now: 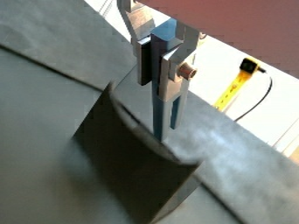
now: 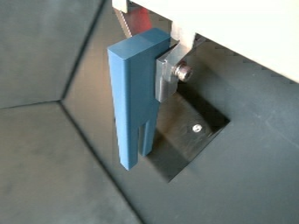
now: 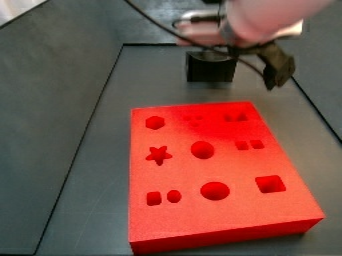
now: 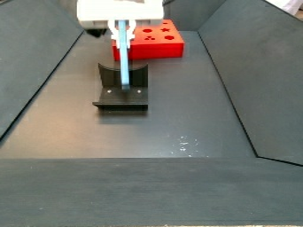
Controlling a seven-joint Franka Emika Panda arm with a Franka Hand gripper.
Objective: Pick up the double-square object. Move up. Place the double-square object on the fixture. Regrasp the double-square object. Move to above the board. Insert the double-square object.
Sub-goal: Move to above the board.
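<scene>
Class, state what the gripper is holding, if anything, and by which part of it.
The gripper holds the double-square object at a tilt, by its upper end, above the fixture; the lower end hangs free.

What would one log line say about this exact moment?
tool: shut on double-square object | object: tilted, over fixture | board: beyond fixture, holes unfilled

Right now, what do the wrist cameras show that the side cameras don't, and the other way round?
Only a wrist view shows a yellow tag beyond the floor. Only the side views show the board, with its star hole. Both kinds show the gripper holding the double-square object at a tilt over the fixture; whether the block touches it is unclear.
</scene>
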